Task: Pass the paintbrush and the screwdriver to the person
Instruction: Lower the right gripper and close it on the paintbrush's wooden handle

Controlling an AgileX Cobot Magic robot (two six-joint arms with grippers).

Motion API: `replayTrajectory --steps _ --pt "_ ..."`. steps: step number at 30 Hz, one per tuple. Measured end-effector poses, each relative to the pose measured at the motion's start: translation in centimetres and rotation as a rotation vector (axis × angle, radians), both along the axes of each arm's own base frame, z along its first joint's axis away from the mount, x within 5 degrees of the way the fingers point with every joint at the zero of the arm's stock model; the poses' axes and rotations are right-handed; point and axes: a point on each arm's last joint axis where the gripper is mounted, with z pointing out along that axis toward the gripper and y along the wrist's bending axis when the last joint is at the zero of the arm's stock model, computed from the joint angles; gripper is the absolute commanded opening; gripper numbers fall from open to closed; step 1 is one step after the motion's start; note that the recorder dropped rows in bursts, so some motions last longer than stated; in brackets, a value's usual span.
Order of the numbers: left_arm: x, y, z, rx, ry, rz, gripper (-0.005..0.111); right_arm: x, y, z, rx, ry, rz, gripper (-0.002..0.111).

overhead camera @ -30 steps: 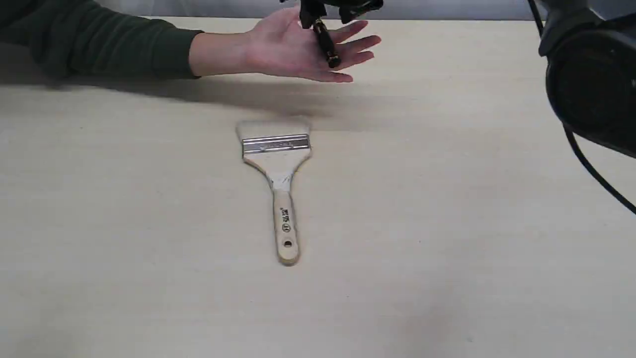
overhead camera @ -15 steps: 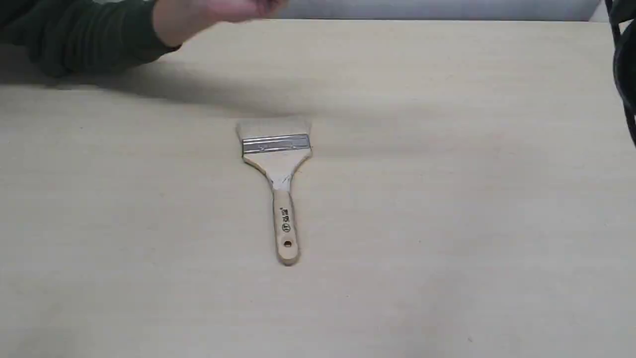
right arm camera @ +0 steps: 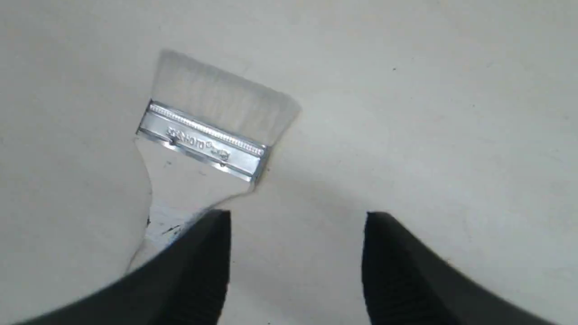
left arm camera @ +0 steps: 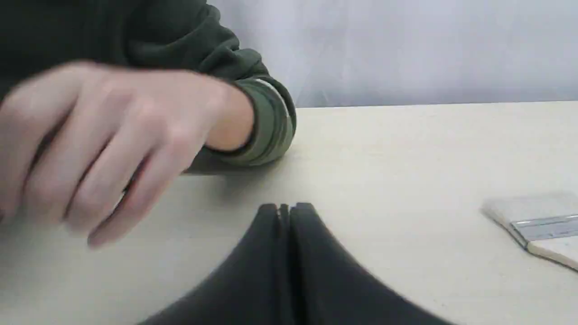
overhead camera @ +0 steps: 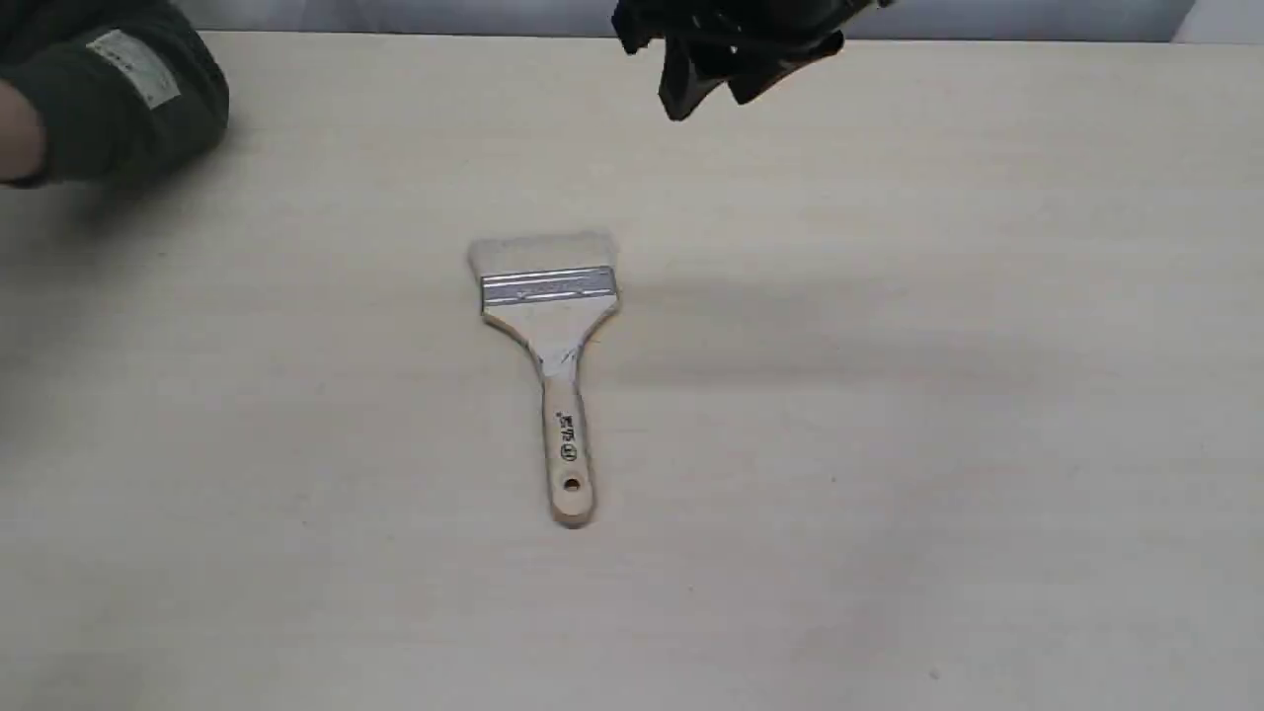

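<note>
The paintbrush lies flat in the middle of the pale counter. Its pale bristles point toward the far edge and its wooden handle points toward the near edge, with the silver metal band across it just below the bristles. Nothing touches it. The right pincer hangs in the air over the far part of the counter, beyond the bristles and a little to their right. In the right wrist view this pincer stands spread with only bare counter between its black fingers, and one finger covers part of the brush's neck from the camera. The left pincer is pressed together with nothing between its tips, high over the counter, with the brush head well off to one side of it. The person's hand is near this pincer at the far left of the counter, blurred, fingers curled downward; whether it holds anything cannot be told. Its dark green sleeve rests at the counter's far left corner.
</note>
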Motion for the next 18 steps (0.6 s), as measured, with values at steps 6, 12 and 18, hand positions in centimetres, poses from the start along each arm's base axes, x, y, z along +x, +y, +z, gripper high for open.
replayTrajectory --steps 6,12,18 --pt "0.0 0.0 0.0 0.000 0.000 0.000 0.000 -1.8 -0.3 -2.9 0.033 0.019 0.009 0.047" --pt "0.0 0.0 0.0 0.000 0.000 0.000 0.000 -3.4 2.3 -4.9 0.046 -0.003 0.075 0.047" --pt "0.0 0.0 0.0 0.000 0.000 0.000 0.000 -4.5 4.9 -5.5 0.066 -0.033 0.124 0.048"
